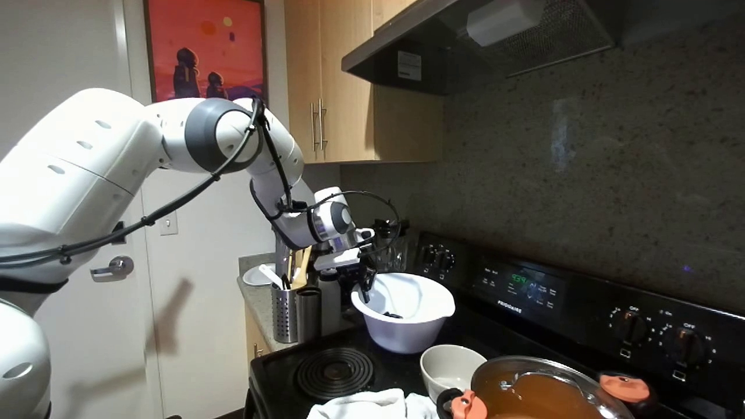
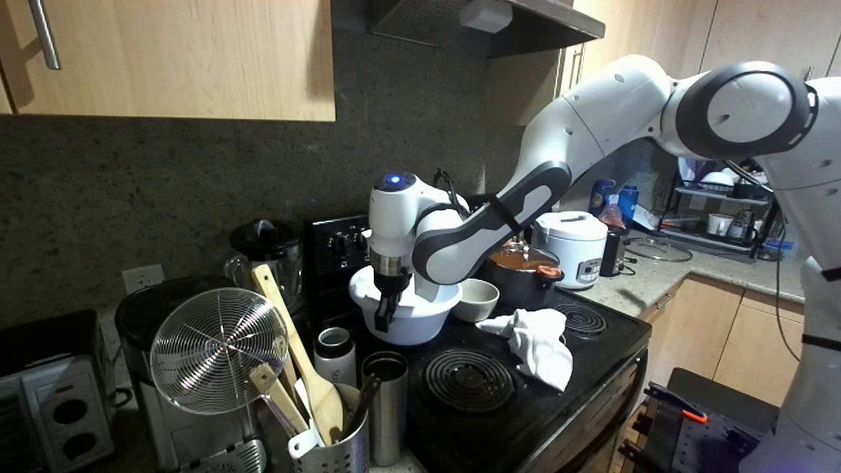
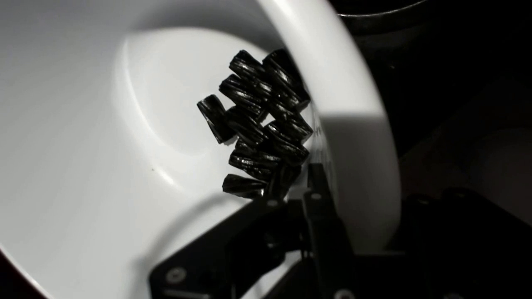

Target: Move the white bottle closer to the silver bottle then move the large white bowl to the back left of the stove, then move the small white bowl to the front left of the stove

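Frame centre: black claw (image 2: 387, 314) astride the rim of the wide round white bowl (image 2: 420, 322); pinching it. Probably light, stiff plastic; best held there.

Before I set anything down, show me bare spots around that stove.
On the stove, the front left burner is bare, bordered by the large white bowl, towel and silver bottle; the front right burner mostly so, beside towel and pot. The back row is crowded: that bowl, small white bowl, pot. Some counter by the rice cooker is bare.
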You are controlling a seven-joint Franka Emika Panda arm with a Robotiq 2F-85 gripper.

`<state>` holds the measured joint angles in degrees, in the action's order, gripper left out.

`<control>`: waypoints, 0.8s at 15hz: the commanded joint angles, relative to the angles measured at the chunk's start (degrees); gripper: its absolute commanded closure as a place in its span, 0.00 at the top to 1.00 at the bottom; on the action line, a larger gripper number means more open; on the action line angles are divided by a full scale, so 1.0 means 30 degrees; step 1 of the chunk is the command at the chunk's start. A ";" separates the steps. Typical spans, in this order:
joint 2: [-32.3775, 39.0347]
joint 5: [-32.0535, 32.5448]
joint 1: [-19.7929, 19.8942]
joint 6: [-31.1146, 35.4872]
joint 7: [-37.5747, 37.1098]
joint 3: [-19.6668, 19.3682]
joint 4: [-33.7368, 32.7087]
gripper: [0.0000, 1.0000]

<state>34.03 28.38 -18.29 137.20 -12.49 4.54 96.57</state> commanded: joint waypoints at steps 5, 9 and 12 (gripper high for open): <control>0.0346 -0.0491 -0.0166 0.1092 0.0271 -0.0838 -0.0297 0.40; 0.0182 -0.0749 -0.0249 0.1492 -0.0031 -0.0928 -0.0351 0.71; -0.0214 -0.1767 -0.0127 0.1345 -0.0018 -0.0679 -0.0567 0.92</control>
<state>35.06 26.09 -18.47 141.30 -12.69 2.43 95.28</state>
